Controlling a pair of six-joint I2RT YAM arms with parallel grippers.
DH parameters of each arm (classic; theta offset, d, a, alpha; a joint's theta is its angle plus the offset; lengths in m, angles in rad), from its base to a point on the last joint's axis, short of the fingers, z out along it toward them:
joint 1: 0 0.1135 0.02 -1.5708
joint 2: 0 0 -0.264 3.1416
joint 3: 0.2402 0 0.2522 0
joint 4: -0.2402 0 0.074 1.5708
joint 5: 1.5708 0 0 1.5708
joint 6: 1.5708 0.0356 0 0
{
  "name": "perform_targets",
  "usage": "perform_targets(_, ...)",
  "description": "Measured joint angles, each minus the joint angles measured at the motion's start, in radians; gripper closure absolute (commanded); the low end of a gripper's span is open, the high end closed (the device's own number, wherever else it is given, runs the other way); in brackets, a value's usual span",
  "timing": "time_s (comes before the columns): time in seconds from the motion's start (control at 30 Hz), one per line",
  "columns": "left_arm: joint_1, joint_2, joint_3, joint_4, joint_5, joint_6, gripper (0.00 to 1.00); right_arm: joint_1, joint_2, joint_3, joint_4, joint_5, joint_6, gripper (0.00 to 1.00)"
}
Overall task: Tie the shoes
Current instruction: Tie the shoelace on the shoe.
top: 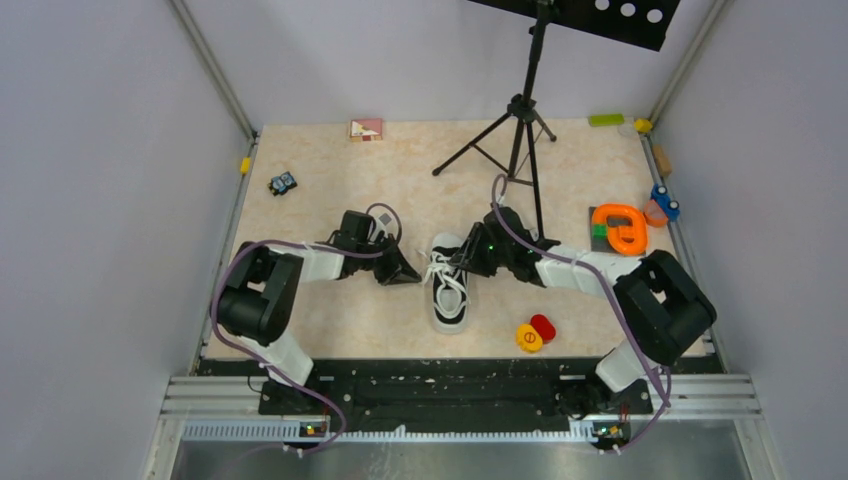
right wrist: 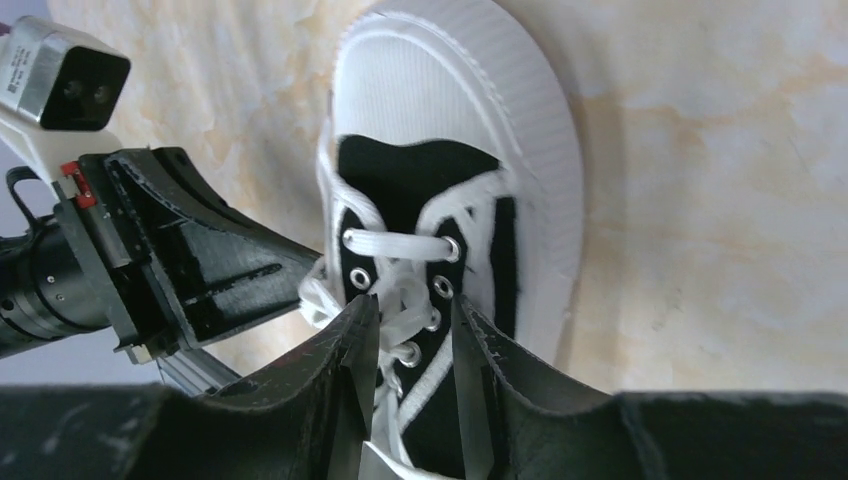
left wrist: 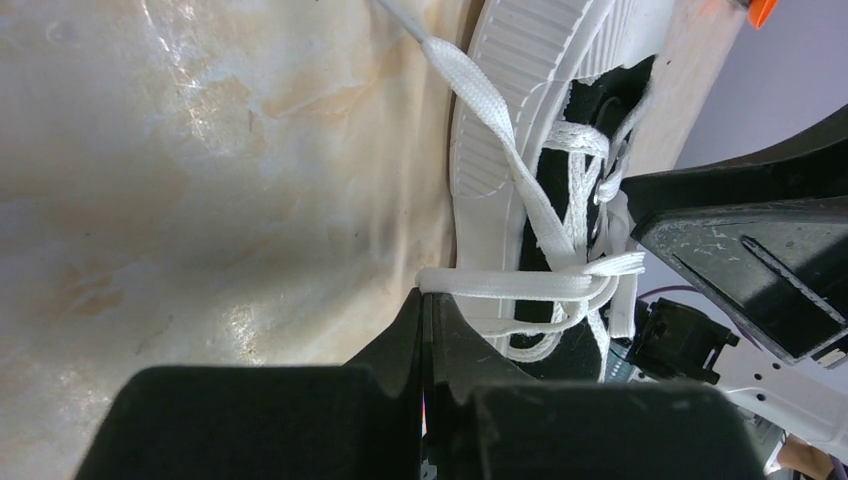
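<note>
Currently on the desk (top: 330, 330):

- Black low-top sneaker (top: 450, 290), white toe cap and sole rim, lying at the middle of the desk, nearer the near edge, between the two arms.
- Left gripper (left wrist: 425, 300), just left of the sneaker, clenched on a flat white lace (left wrist: 520, 285) that runs taut from its tip across to the eyelets.
- Right gripper (right wrist: 410, 340), over the sneaker's laced throat, released; its fingers (right wrist: 355, 345) stand apart astride the crossed laces.
- Black tripod stand (top: 520, 130), behind the sneaker toward the far edge.
- Orange ring toy (top: 620, 228), by the right edge.
- Red and yellow discs (top: 535, 333), near edge, right of the sneaker.
- Small toy car (top: 283, 183), toward the far left corner.
</note>
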Motion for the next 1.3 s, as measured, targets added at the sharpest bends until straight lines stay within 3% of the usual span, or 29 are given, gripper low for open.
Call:
perform_targets(0.27,-0.03,0.029,0.04,-0.031,0.002,0.016,1.0,-0.006,-0.117,-0.142,0.053,0.037,0.203,0.63)
perform_targets(0.5,-0.043,0.034,0.072,-0.04,0.002,0.023,1.0,-0.011,-0.125,-0.184,0.12,0.021,0.314,0.63)
perform_targets(1.3,-0.043,0.058,0.092,-0.047,0.006,0.035,1.0,-0.044,-0.04,-0.196,0.277,-0.051,0.431,0.59)
